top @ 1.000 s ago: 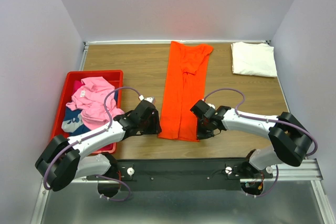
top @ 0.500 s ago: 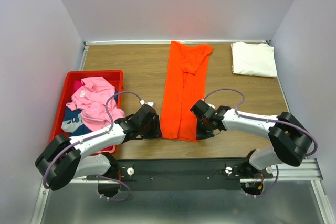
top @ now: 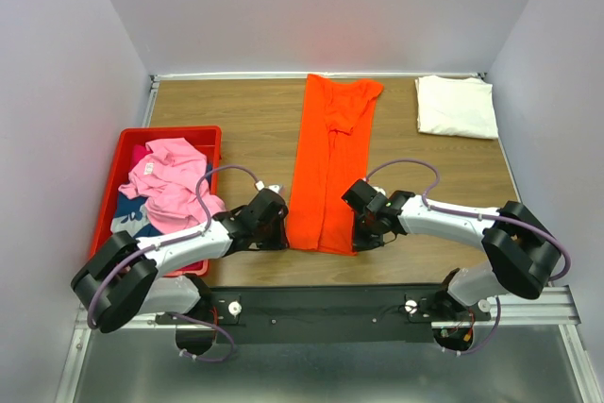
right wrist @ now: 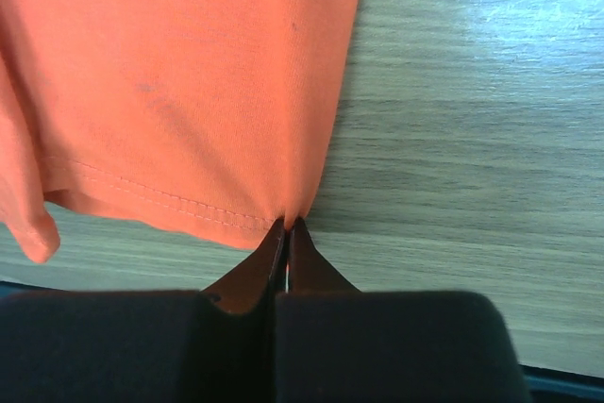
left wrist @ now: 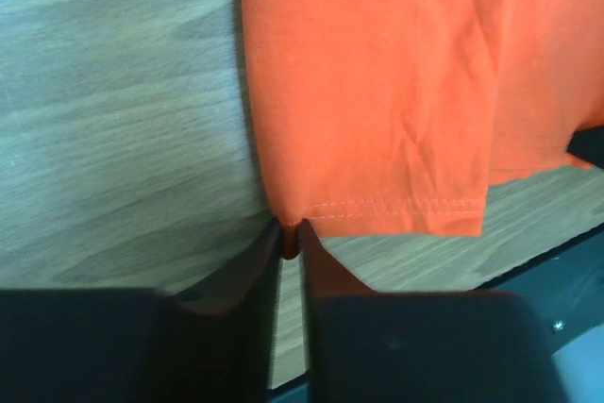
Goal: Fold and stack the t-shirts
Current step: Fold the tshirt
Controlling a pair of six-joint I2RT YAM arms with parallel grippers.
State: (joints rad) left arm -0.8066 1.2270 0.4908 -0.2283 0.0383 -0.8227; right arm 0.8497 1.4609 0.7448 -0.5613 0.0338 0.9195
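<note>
Well, from above, the orange t-shirt (top: pixel 330 167) lies folded into a long strip down the middle of the table (top: pixel 236 120), its collar end at the far edge and its hem at the near edge. My left gripper (top: pixel 283 233) sits at the near left corner of that strip and my right gripper (top: pixel 359 235) at the near right corner, both low on the wood. A cream-white t-shirt (top: pixel 457 107) lies folded in the far right corner, well apart from the orange one. At the left, a red bin (top: pixel 123 148) holds a crumpled pink t-shirt (top: pixel 170 181) on top of a dark blue t-shirt (top: pixel 125 214).

Through my left wrist camera, my left gripper (left wrist: pixel 291 233) has its two tips pressed together with a sliver of orange cloth between them: it pinches the corner of the orange t-shirt (left wrist: pixel 377 92) where the side edge meets the stitched hem. The cloth lies flat on the table (left wrist: pixel 113 120), with a soft crease running along it.

Through my right wrist camera, my right gripper (right wrist: pixel 286 226) is closed tight on the other hem corner of the orange t-shirt (right wrist: pixel 189 73). The hem stitching runs away from my tips, and bare table (right wrist: pixel 453 139) shows beside the cloth.
</note>
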